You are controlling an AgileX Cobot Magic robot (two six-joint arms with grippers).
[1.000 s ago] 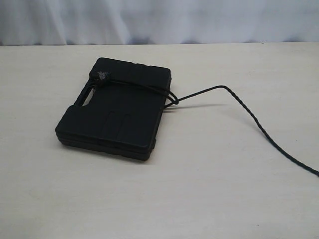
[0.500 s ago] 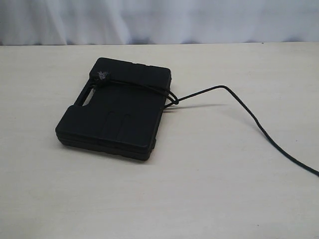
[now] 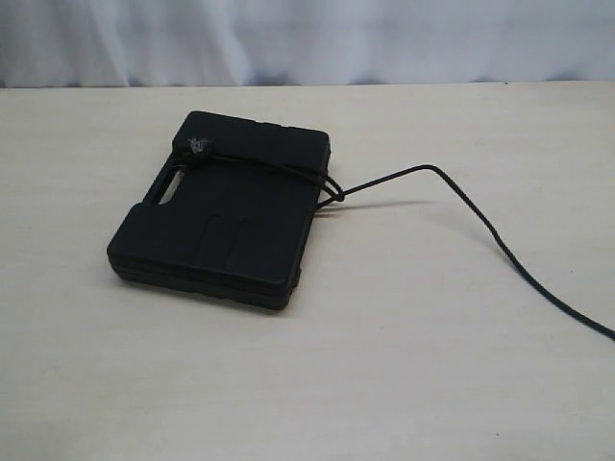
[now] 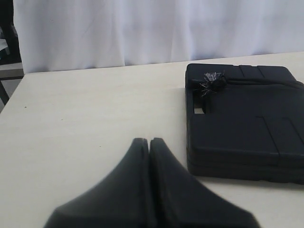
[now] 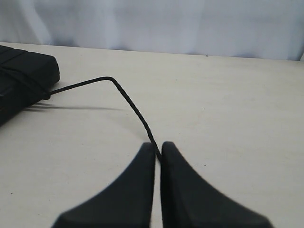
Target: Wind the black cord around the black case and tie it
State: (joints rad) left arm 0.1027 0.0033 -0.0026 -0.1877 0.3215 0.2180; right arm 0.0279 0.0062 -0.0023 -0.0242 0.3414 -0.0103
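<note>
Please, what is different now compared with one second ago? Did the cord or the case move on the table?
Nothing visibly changed in the exterior view. The black case lies at the same spot, and the black cord keeps the same curve from it toward the right edge.

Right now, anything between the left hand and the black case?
Nothing visible. In the left wrist view only table surface lies between the left hand and the black case. The black cord trails off the case's opposite edge.
</note>
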